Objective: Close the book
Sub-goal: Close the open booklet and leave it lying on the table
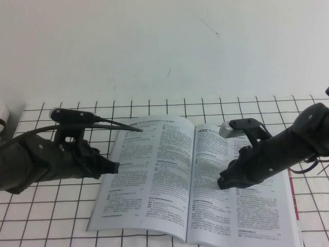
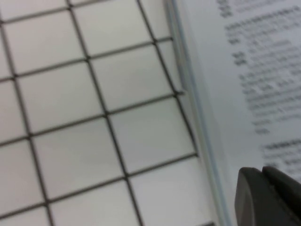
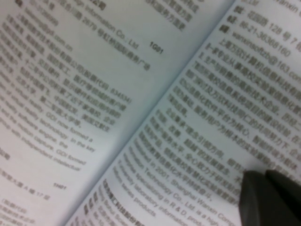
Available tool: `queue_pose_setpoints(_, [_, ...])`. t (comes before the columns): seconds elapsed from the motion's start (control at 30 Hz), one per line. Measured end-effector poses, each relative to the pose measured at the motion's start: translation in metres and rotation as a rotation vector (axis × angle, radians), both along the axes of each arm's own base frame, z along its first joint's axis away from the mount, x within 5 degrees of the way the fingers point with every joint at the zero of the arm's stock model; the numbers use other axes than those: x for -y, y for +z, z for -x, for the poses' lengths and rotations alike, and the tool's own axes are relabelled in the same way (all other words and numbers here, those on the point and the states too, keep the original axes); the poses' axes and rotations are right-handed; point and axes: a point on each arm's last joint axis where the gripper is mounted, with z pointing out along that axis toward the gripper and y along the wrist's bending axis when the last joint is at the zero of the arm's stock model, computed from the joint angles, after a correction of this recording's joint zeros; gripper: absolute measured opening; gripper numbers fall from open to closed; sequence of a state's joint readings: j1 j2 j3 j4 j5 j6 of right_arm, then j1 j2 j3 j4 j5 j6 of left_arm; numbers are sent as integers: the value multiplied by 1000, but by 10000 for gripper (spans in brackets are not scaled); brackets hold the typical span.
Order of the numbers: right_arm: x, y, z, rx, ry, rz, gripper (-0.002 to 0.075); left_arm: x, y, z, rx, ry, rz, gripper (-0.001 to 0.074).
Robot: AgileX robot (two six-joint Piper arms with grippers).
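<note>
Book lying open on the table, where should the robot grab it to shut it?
Probably the book's left outer edge, from the left: it lies flat and the left pincer is right there. The right pincer sits over the right page.

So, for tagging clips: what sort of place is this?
Likely a lab test bench: white grid-lined table, bare white wall, open book; left gripper at its left edge, right gripper over its right page.

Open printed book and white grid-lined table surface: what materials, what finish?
Open printed book: looks like thin paper with a faint sheen, pages curving at the spine. White grid-lined table surface: matte, likely a printed sheet or board; can't tell which. Left gripper sits at the book's left edge, right gripper over its right page.
</note>
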State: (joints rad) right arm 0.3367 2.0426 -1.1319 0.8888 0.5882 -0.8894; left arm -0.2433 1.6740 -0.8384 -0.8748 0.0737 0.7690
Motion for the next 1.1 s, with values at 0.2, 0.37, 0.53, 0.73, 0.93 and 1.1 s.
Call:
queue_pose_setpoints(0.2, [0, 0, 0, -8, -11, 0, -3, -3, -19, -11, 6, 37, -54, -4])
queue_pose_setpoints(0.37, [0, 0, 0, -11, -14, -1, -3, -3, -40, -13, -56, 34, -69, -3])
queue_pose_setpoints(0.53, [0, 0, 0, -11, -14, -1, -3, 1, -43, -11, -106, 29, -26, -3])
queue_pose_setpoints(0.73, [0, 0, 0, -10, -15, 0, -3, 24, -41, -3, -197, -10, 91, -4])
queue_pose_setpoints(0.93, [0, 0, 0, -4, -17, -4, -3, 70, -23, 7, -315, -176, 315, -4])
queue_pose_setpoints(1.1, [3, 1, -2, 4, -18, 1, -3, 98, 15, 7, -263, -317, 592, -4])
